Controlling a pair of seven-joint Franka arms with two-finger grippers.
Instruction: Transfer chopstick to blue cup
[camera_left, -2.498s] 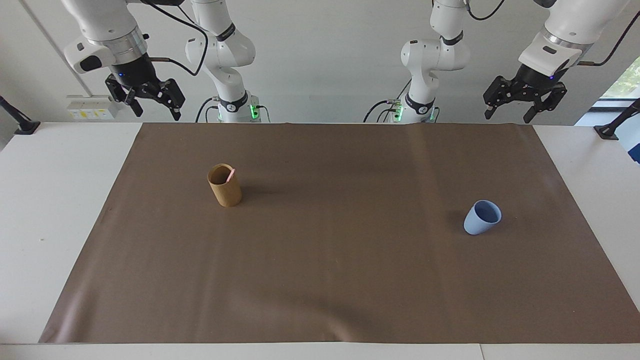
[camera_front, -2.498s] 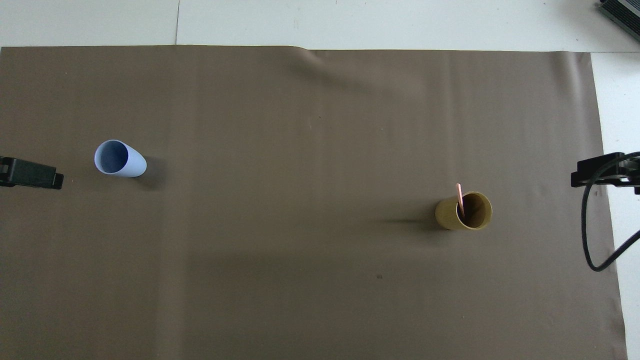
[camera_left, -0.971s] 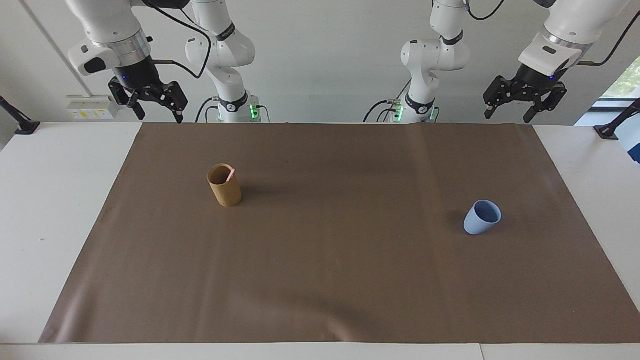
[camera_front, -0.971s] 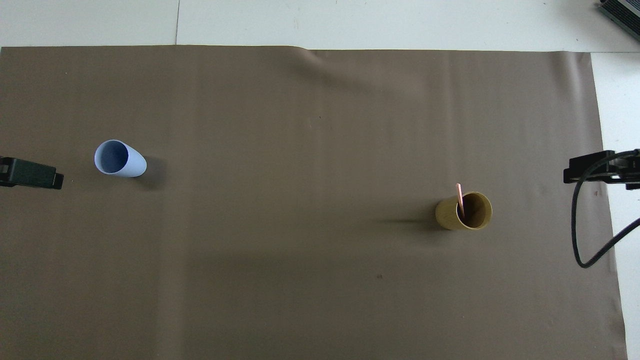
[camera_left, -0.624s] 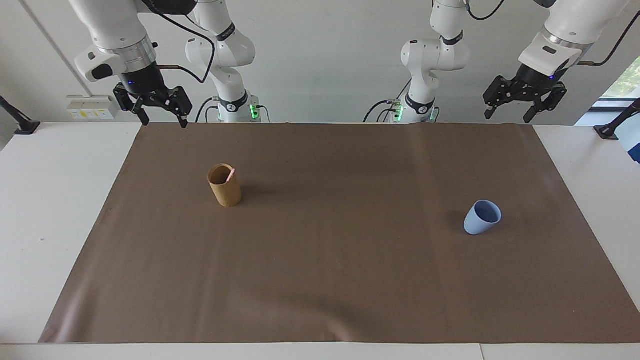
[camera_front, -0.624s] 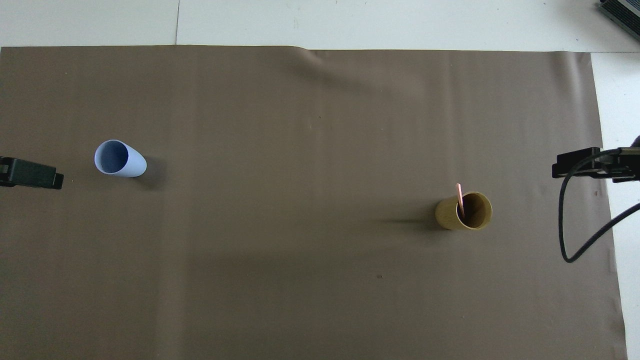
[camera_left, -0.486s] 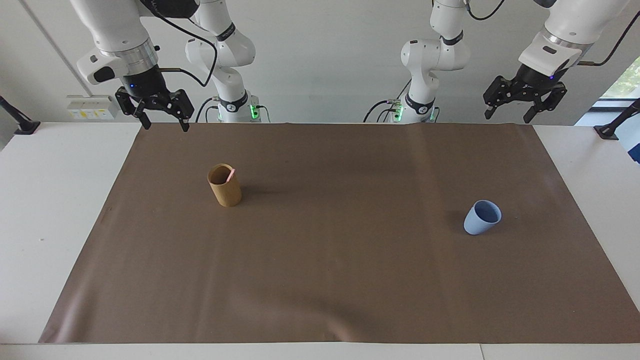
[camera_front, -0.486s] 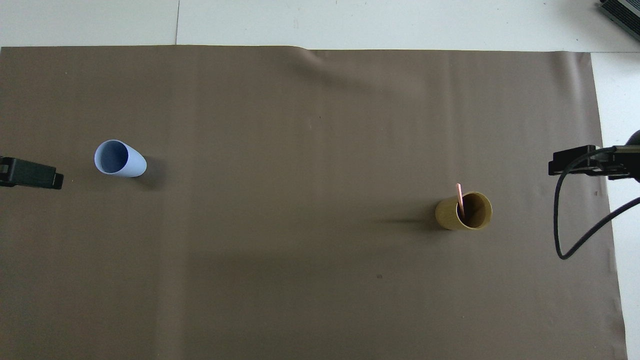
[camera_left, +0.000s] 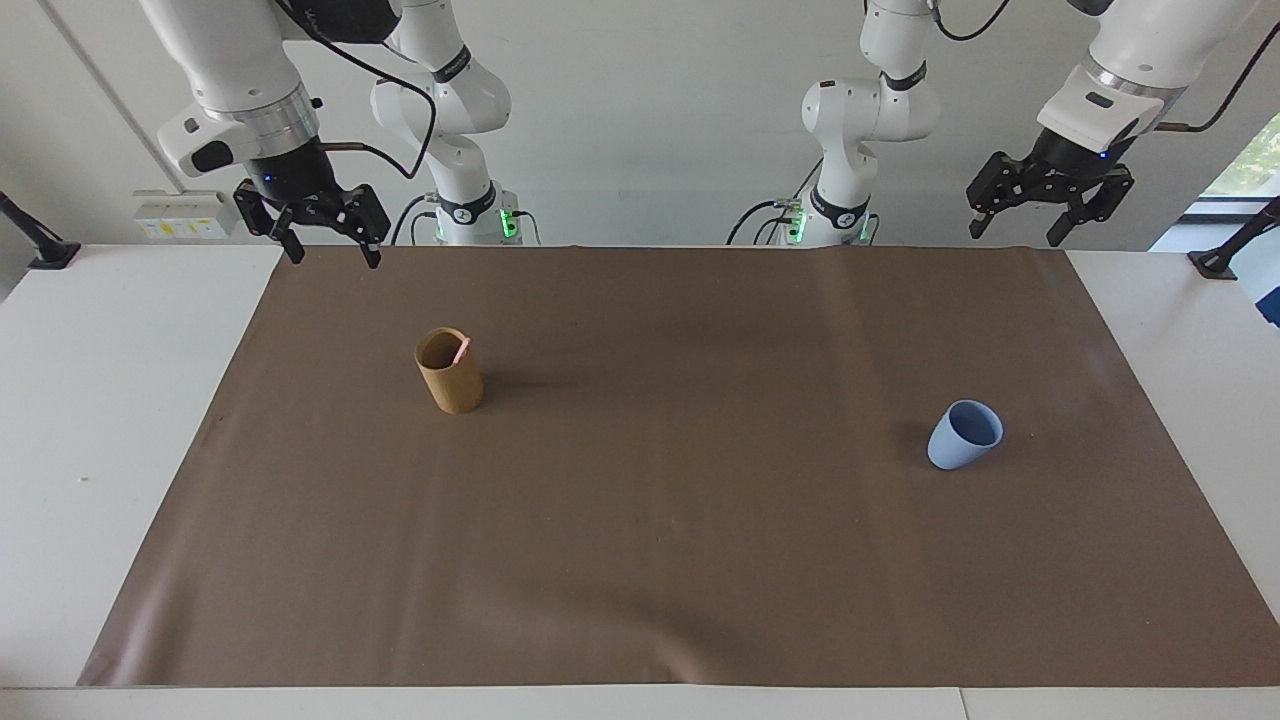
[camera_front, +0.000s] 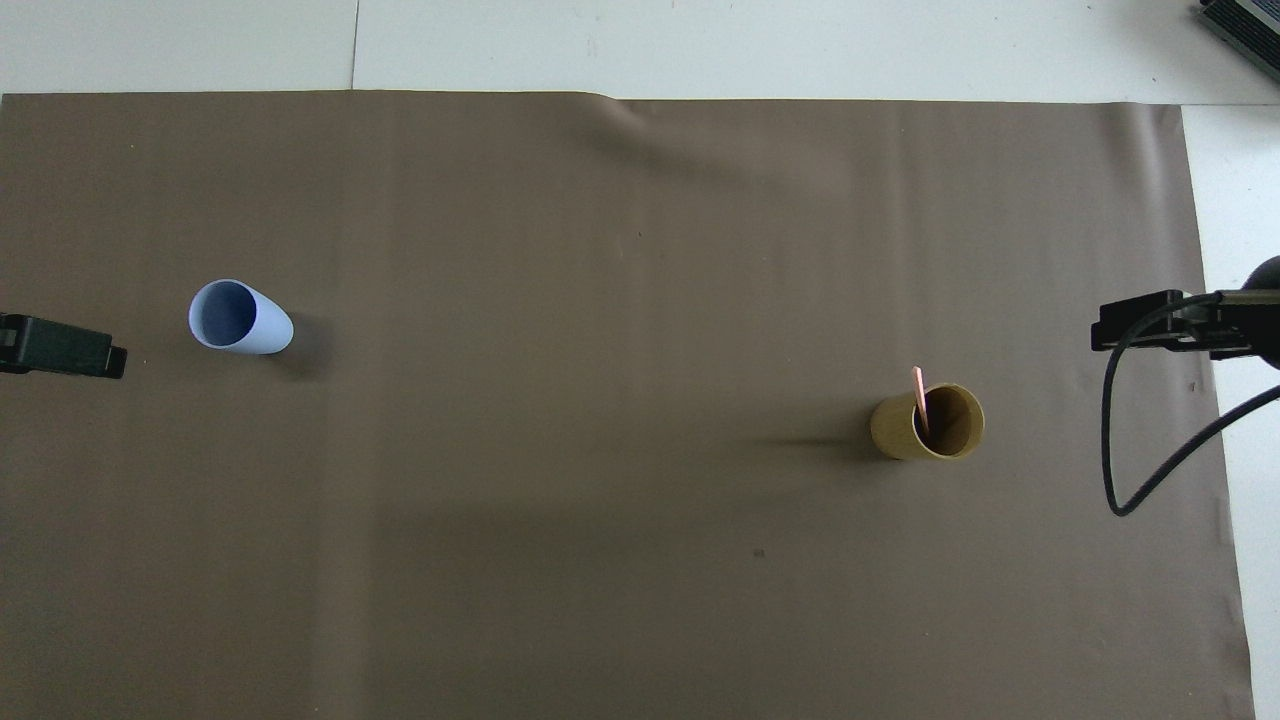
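Observation:
The pink chopstick (camera_left: 460, 350) stands leaning inside a tan cylindrical holder (camera_left: 449, 375) on the brown mat, toward the right arm's end; the overhead view shows its tip poking above the holder's rim (camera_front: 917, 385). The blue cup (camera_left: 964, 435) stands upright with nothing in it toward the left arm's end of the mat (camera_front: 240, 317). My right gripper (camera_left: 335, 256) hangs open in the air over the mat's edge at its own end, holding nothing. My left gripper (camera_left: 1014, 234) waits open, high over the edge of the mat at its own end.
A brown mat (camera_left: 640, 560) covers most of the white table (camera_left: 90, 420). Black clamp posts stand at both table ends (camera_left: 40, 250) (camera_left: 1225, 255). The right arm's black cable (camera_front: 1130, 470) loops below its wrist.
My right gripper has come down and moved inward, from beside the mat to over its edge. The left arm, cup, holder and chopstick have not moved.

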